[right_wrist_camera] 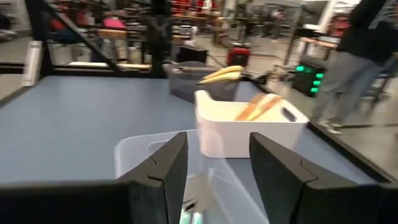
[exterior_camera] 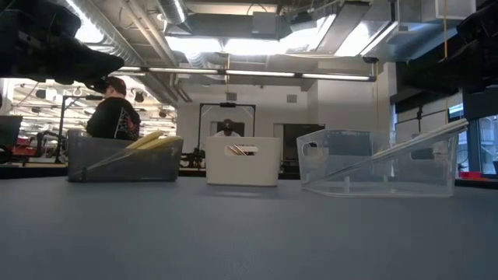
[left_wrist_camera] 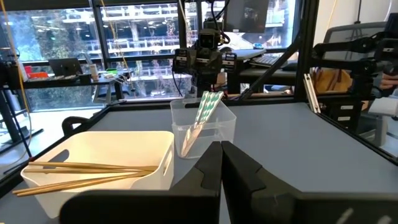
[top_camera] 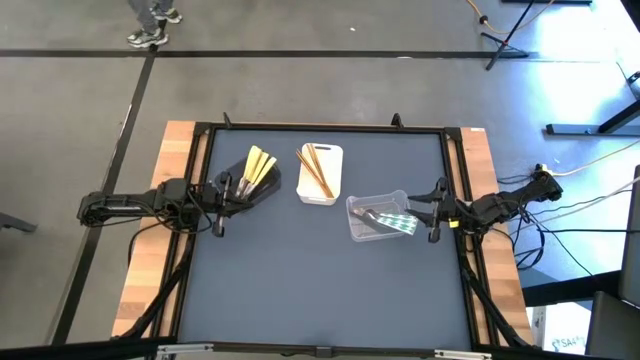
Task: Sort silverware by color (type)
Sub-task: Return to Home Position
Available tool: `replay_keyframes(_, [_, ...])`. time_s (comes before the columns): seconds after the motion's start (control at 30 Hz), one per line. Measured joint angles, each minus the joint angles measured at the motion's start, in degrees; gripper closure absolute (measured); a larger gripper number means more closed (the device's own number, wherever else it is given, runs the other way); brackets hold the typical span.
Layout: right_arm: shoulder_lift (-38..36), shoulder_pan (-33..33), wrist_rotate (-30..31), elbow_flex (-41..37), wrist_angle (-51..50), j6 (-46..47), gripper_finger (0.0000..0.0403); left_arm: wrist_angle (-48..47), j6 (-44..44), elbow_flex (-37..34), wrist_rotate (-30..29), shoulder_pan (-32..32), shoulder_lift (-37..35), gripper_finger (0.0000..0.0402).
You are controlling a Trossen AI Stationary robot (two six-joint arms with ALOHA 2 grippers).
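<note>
Left claw (left_wrist_camera: 221, 154): we see the two fingers pressed together with only a hairline gap, nothing held. It sits at the counter's (top_camera: 320, 290) left edge, just beside the black bin (top_camera: 264, 190).

Right claw (right_wrist_camera: 217, 152): fingers partly open, nothing between them. It sits at the right edge, just beside the clear bin (top_camera: 358, 226).

We count three bins in a rough row across the middle of the counter. The black bin is on the left and holds the yellow silverware (top_camera: 260, 165), which leans up and pokes out over its far rim. The white bin (top_camera: 335, 165) is in the middle and holds the orange-brown silverware (top_camera: 315, 172), lying slantwise inside. The clear bin is on the right, turned at an angle, and holds the green-and-white silverware (top_camera: 388, 218), propped against one wall. We see no loose silverware on the counter around the bins.

In the low view a person (exterior_camera: 115, 113) in a dark top shows behind the black bin, off the counter.
</note>
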Motion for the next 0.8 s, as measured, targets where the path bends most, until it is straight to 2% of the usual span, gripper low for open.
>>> replay_keyframes(0.17, [0.0,-0.01,5.65,0.0,0.07,-1.42,0.0242,-0.02,-0.03,0.0,0.01,0.0,0.0,0.0401])
replay_keyframes(0.27, [0.0,-0.01,6.68,-0.57,2.38,-3.85,0.0242,-0.02,-0.04,0.0,-0.01,0.0,0.0,0.0401])
replay_keyframes(0.37, [0.0,-0.01,3.92,-3.59,12.92,-8.7,0.0242,-0.04,-0.07,0.0,-0.15,0.0,0.01,0.0401])
replay_keyframes(0.53, [0.24,-2.42,0.65,-3.93,13.94,-11.67,0.0242,-0.22,-0.15,0.0,-1.86,0.0,0.02,0.0401])
replay_keyframes(0.63, [0.24,-6.36,-0.8,-3.93,13.99,-12.03,0.0242,-0.24,-0.13,0.0,-2.05,0.0,0.02,0.0401])
replay_keyframes(0.8, [0.24,-17.08,-11.76,-3.93,13.88,-12.2,0.0242,-0.22,-0.13,0.0,-2.07,-0.02,0.02,0.0401])
